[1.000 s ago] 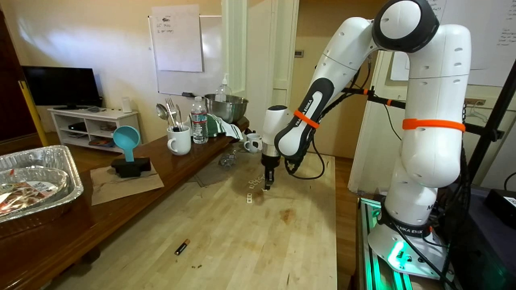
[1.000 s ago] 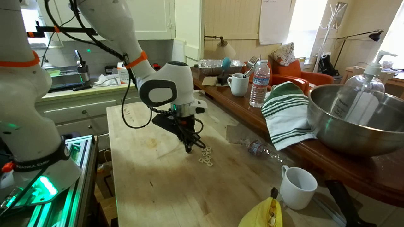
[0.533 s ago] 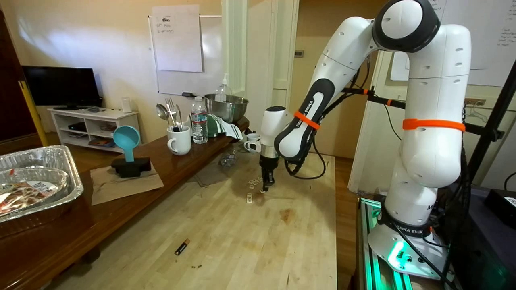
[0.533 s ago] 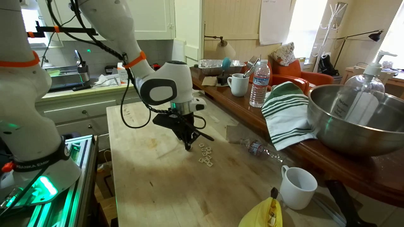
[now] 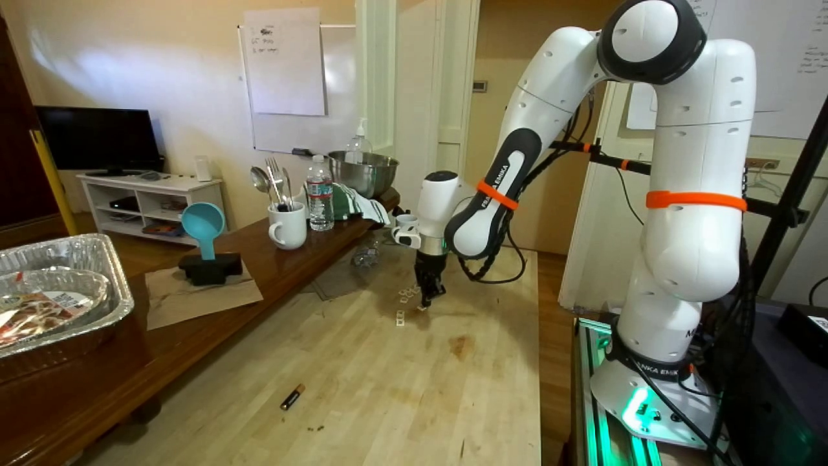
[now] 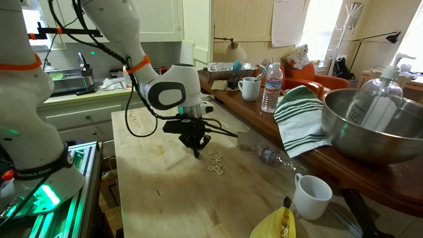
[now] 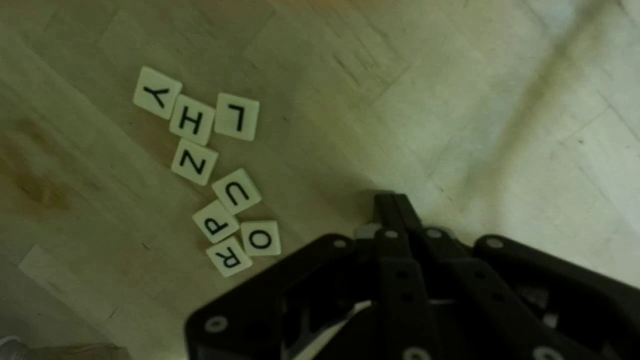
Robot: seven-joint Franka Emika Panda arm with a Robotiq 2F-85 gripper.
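Pale wood desk [image 7: 325, 75] fills your wrist view, letter tiles [image 7: 204, 167] strung down its left half. Your tool [image 7: 392, 196], right of centre, has its fingers pressed together, nothing visible in them. Positioning looks like the step in hand; gripping the O tile [image 7: 260, 238] calls for spreading the fingers and shifting left. An exterior view shows a pale piece [image 5: 422, 308] by the fingertips, contact unclear.

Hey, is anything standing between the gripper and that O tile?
Nothing visible: in the wrist view, only wooden tabletop shows between the closed gripper and the O tile. The P tile and R tile lie beyond it.
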